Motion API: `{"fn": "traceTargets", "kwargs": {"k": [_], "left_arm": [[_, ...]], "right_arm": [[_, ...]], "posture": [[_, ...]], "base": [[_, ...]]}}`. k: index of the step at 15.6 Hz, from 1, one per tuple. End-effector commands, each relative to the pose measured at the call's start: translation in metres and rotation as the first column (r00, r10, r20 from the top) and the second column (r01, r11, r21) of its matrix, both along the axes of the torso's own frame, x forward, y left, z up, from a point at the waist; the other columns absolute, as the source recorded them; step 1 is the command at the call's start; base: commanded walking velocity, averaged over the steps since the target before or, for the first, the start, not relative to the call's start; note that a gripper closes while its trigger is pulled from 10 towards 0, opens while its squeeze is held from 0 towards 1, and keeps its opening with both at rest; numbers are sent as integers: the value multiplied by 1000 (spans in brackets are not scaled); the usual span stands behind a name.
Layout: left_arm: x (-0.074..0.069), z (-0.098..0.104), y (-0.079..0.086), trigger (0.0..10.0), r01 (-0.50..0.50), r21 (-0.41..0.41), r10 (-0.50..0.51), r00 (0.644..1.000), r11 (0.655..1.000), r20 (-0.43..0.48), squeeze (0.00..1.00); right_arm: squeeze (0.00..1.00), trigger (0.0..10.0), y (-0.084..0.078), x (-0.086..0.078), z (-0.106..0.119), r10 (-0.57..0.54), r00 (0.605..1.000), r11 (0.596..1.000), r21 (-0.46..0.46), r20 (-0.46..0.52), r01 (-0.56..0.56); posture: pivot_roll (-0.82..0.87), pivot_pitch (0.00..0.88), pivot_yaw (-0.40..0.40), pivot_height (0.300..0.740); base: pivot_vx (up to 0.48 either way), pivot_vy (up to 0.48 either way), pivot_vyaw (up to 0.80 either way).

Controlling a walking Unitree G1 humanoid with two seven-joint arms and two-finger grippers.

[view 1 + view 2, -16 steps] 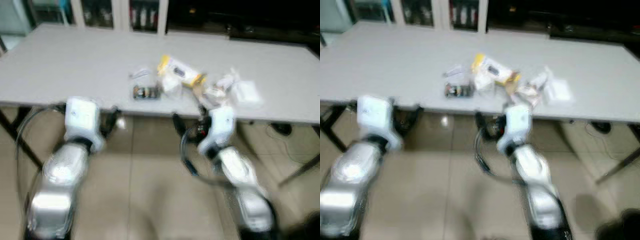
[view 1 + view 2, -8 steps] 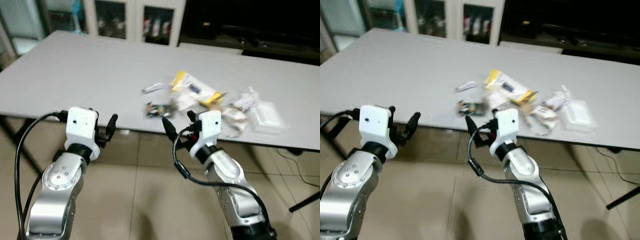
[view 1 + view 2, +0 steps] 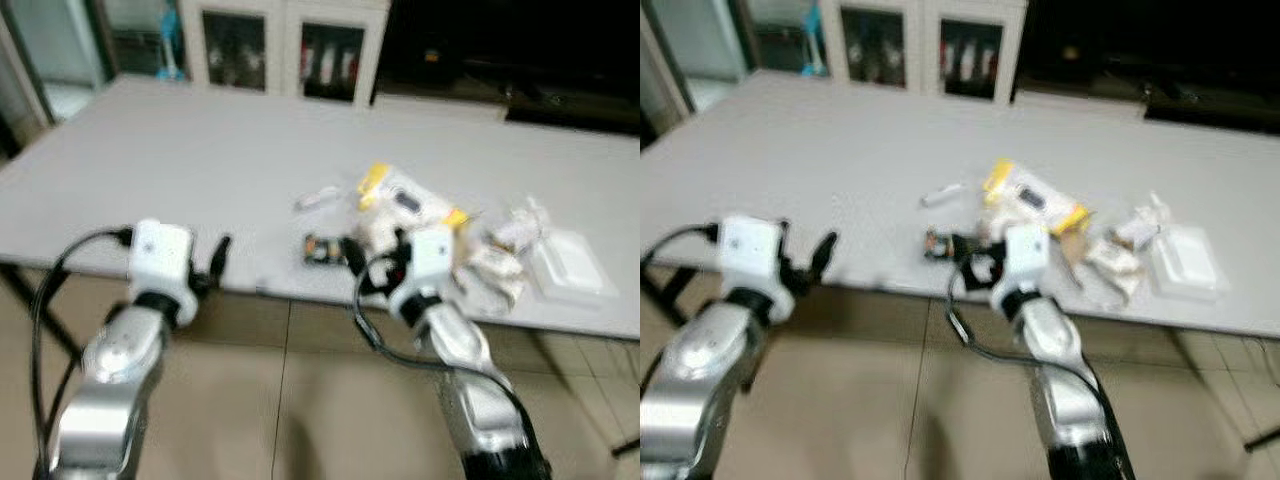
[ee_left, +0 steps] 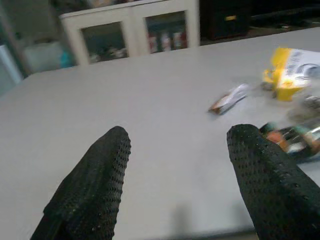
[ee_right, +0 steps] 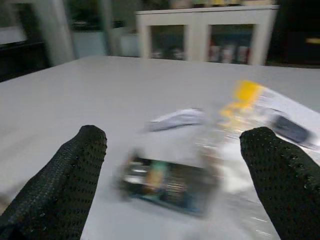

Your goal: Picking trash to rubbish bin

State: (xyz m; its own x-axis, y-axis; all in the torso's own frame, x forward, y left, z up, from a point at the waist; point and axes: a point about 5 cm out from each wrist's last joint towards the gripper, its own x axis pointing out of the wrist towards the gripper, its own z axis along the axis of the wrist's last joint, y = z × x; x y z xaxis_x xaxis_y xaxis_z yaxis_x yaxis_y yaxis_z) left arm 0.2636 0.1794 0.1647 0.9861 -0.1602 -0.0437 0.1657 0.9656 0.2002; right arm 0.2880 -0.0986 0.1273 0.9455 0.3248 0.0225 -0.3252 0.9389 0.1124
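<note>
Grey bench (image 3: pixel 820 150) spans the frame, blurred. Trash pile at centre right: yellow packet (image 3: pixel 1032 203), small dark wrapper (image 3: pixel 940 243), white wrapper (image 3: pixel 943 194), clear plastic tray (image 3: pixel 1186 262). Right gripper (image 3: pixel 975 262) sits at the bench's near edge beside the dark wrapper. Left gripper (image 3: pixel 810 256) at lower left, fingers apart.

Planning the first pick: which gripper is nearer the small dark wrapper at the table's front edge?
Right. The right gripper hangs open just beside the dark wrapper, facing it. The left gripper, also open, sits well off to the wrapper's left at the table edge.
</note>
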Motion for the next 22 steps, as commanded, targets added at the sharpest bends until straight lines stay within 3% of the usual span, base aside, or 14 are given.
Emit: {"fn": "traceTargets", "kwargs": {"k": [1,5,11,22], "left_arm": [[3,-1,-8,10000,48,-10,-48,999,999,-4,0],[7,-2,-7,10000,45,-19,-45,999,999,-5,0],[12,-5,-14,10000,75,-5,-75,997,997,5,0],[17,-3,-10,10000,76,4,-76,997,997,11,0]], "right_arm": [[0,10000,-13,-2,-1,-67,998,998,-10,4,67],[0,10000,-14,-13,10,-75,996,996,-49,51,78],[0,10000,-33,-13,13,-139,990,990,-22,28,140],[0,10000,-28,-21,2,-138,990,990,12,-40,139]], "posture": [[23,18,-4,740],[-20,50,0,740],[-41,49,-15,740],[-26,48,-5,740]], "base": [[405,0,0],[194,0,0],[0,0,-177],[0,423,-770]]}}
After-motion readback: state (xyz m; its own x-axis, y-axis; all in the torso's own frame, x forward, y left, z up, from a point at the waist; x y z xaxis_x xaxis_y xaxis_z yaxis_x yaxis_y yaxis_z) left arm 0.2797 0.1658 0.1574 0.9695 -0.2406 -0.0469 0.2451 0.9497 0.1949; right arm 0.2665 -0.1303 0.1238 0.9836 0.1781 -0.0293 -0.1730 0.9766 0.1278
